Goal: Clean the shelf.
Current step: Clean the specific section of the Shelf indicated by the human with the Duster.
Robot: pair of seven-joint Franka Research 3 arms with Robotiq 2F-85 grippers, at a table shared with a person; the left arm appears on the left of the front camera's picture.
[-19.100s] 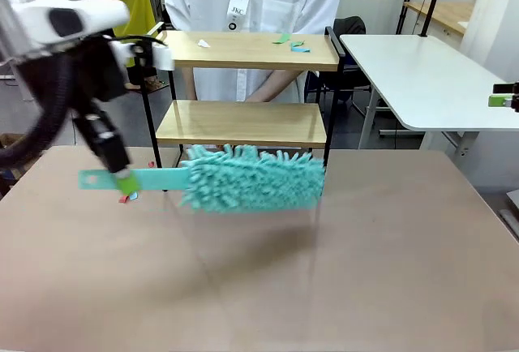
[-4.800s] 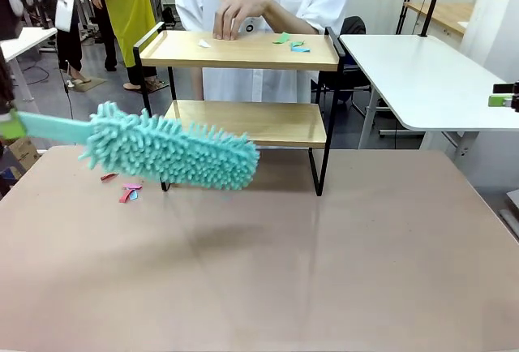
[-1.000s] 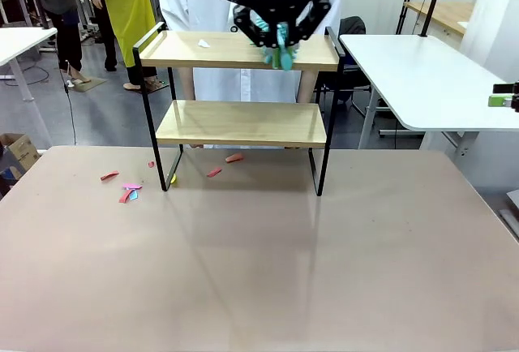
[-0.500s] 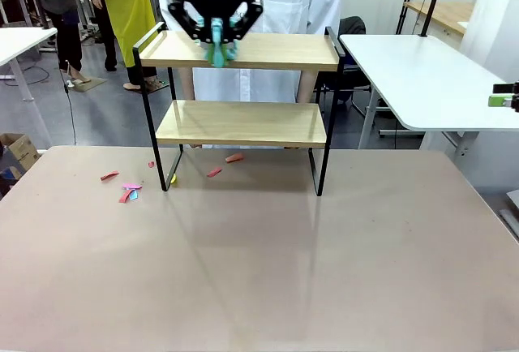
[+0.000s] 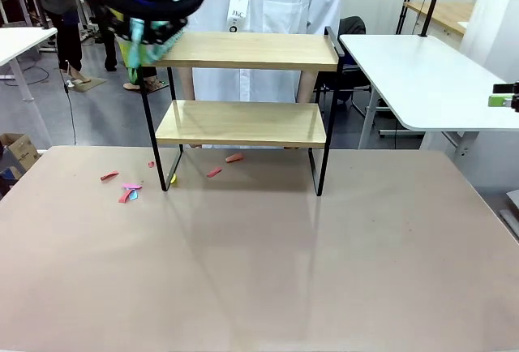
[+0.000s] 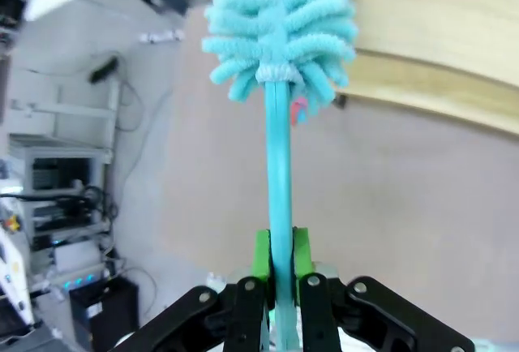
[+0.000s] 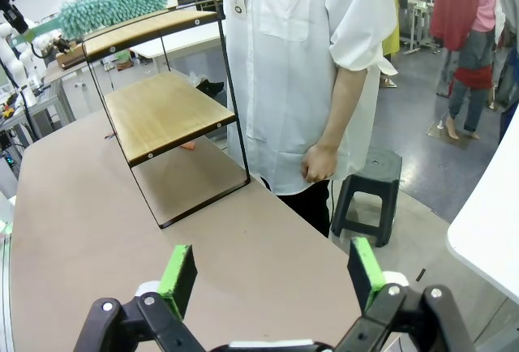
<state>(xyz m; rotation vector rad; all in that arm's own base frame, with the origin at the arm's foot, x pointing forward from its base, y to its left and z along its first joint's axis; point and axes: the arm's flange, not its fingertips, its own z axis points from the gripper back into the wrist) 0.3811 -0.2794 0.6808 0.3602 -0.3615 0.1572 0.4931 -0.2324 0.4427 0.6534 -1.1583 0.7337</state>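
Brown table | left fingers clamp duster | shelf just beyond its head

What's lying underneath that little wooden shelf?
On the table under the shelf lie a few small scraps, reddish and one yellow. The lower board hides the table farther back.

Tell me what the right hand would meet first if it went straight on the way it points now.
Most likely the person's white coat, near the person's hand. The open right hand aims past the table edge, with the shelf off to one side. Depth is unclear.
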